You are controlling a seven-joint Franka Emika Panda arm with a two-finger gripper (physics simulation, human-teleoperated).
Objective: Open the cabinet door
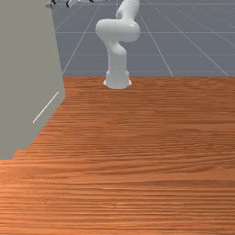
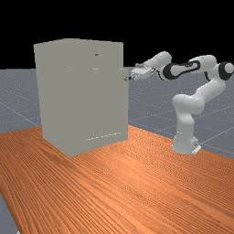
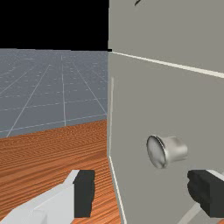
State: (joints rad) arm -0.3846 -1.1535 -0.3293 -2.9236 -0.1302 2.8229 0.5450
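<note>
In the far view the gripper (image 2: 130,78) is at the upper part of the tall grey cabinet (image 2: 82,98), beside its edge facing the arm. The wrist view has the gripper (image 3: 141,191) open, one finger on either side and nothing held. A round metal knob (image 3: 175,148) stands out from the grey cabinet door (image 3: 144,100), beyond the fingertips and nearer the black-padded finger on the cabinet's side. A pale seam runs above the door, which looks closed. In the front view the cabinet (image 1: 25,69) rises at the left.
The orange-brown wooden table (image 2: 137,183) carries both the cabinet and the arm's base (image 2: 184,144). Another panel (image 3: 175,30) lies above the door's seam. In the front view, bare wood (image 1: 151,151) stretches to the right of the cabinet.
</note>
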